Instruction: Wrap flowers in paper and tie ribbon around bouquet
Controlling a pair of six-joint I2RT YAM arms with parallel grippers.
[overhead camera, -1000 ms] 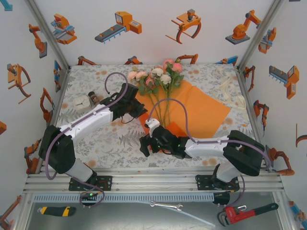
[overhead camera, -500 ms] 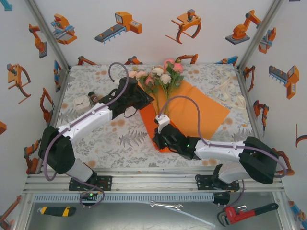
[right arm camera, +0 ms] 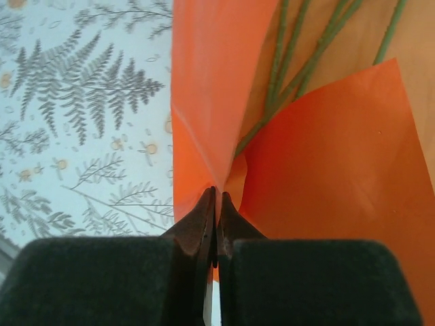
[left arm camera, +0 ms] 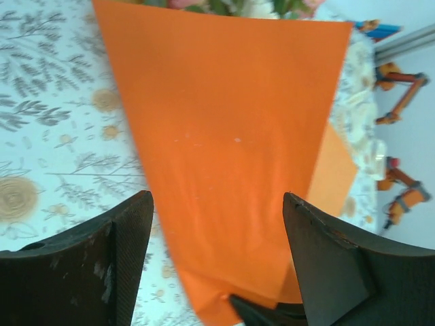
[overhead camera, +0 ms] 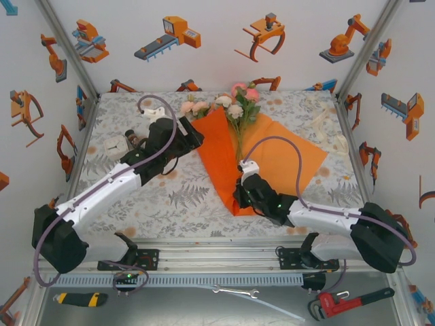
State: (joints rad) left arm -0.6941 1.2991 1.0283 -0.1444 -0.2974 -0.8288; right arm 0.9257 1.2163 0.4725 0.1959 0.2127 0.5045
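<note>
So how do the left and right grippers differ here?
The left gripper is open, jaws spread wide over the paper; the right gripper is shut, pinching that paper's edge. The left sits at the wide end by the flowers; the right is at the narrow near end. Both are at the same orange sheet.

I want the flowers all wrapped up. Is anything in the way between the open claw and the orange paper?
Nothing visible is. The left gripper hangs open over the paper, with bare orange sheet between its fingers. The right gripper pinches the paper's near corner.
</note>
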